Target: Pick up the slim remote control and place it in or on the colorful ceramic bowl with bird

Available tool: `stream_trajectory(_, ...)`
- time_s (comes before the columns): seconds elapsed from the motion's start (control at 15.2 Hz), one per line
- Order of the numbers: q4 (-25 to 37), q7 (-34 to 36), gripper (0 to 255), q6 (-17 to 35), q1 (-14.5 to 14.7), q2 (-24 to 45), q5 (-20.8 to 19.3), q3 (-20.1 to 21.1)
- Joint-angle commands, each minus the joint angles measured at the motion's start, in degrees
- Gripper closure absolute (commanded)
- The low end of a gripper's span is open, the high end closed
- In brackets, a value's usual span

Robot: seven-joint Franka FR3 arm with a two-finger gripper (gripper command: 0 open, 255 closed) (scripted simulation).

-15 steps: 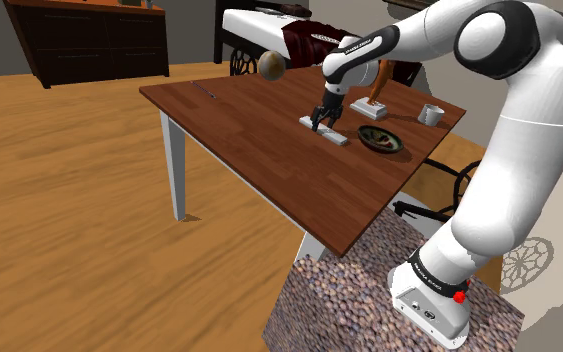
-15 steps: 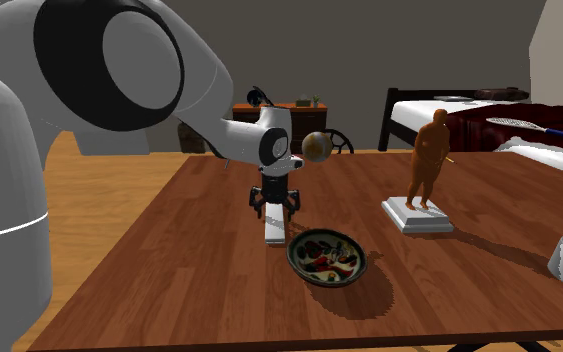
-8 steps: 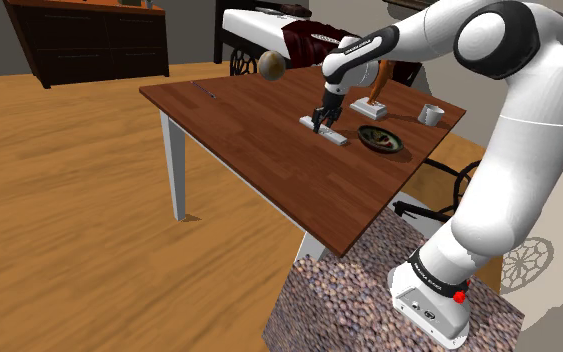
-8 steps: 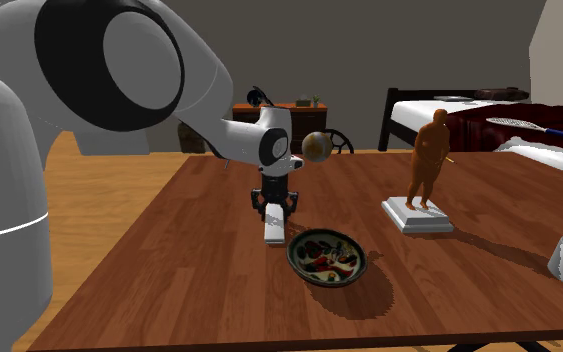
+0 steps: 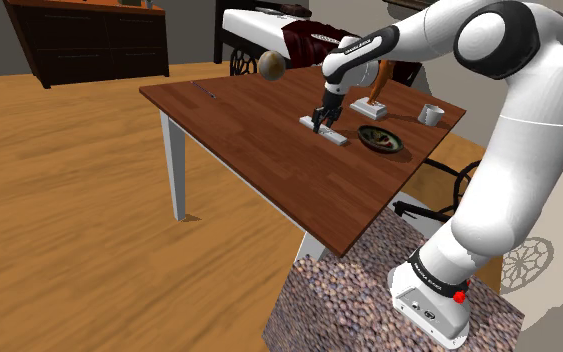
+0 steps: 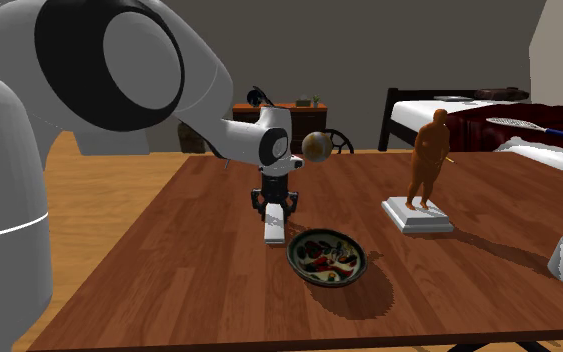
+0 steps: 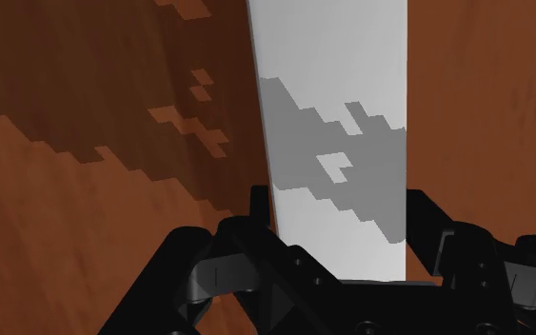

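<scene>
Remote control (image 6: 275,233), flat near the tabletop's (image 6: 169,265) middle just beside the bowl (image 6: 326,257), is being clamped across its width by the gripper (image 6: 274,212). With the grasp seemingly being secured, a lift and a short carry over the bowl are being called for next

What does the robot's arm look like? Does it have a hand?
The robot arm is made of fat, rounded white tubes joined by dark, round joints, like big elbows. Near its foot is a black band with small writing and a little red spot. Instead of a hand it has an all-black tool with two short fingers.
</scene>
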Motion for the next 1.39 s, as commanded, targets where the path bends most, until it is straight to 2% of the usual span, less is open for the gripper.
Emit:
stream_trajectory(0.0, 0.16, 0.13, 255, -0.64, 0.03, -0.38, -0.14, -0.07)
stream_trajectory(1.32, 7.73, 1.75, 255, -14.24, 0.46, -6.64, -2.32, -0.73)
